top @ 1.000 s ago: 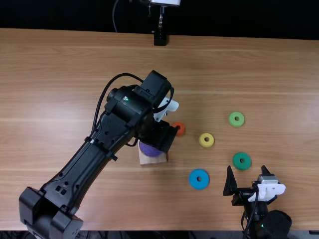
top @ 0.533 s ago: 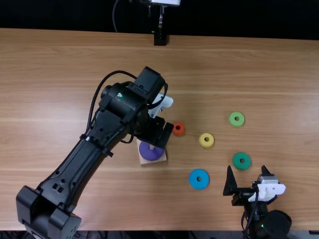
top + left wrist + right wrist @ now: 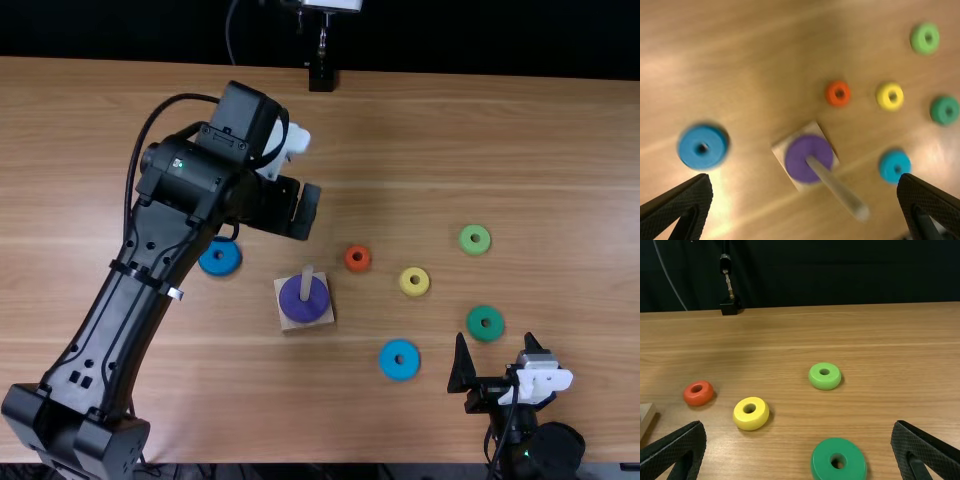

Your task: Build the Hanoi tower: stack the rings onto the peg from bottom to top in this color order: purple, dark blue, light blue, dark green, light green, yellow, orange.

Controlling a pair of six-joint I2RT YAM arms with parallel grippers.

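Note:
My left gripper (image 3: 292, 210) is above the table, up and left of the peg base; in the left wrist view the left gripper (image 3: 805, 183) is open and empty. The purple ring (image 3: 297, 306) lies around the wooden peg (image 3: 306, 283) on its square base (image 3: 284, 322). A dark blue ring (image 3: 220, 259) is left of the base. The light blue ring (image 3: 400, 368), dark green ring (image 3: 486, 331), light green ring (image 3: 475, 247), yellow ring (image 3: 414, 289) and orange ring (image 3: 358, 267) lie right of it. My right gripper (image 3: 496, 345), also the right gripper (image 3: 798, 423), stands open near the dark green ring.
The left arm crosses the table's left part, passing close to the dark blue ring. A black stand (image 3: 321, 79) is at the table's far edge, in front of a dark curtain (image 3: 840, 275).
The left gripper has moved up and left in the top view, away from the peg base. The peg and dark blue ring have come into sight. The right arm has kept still.

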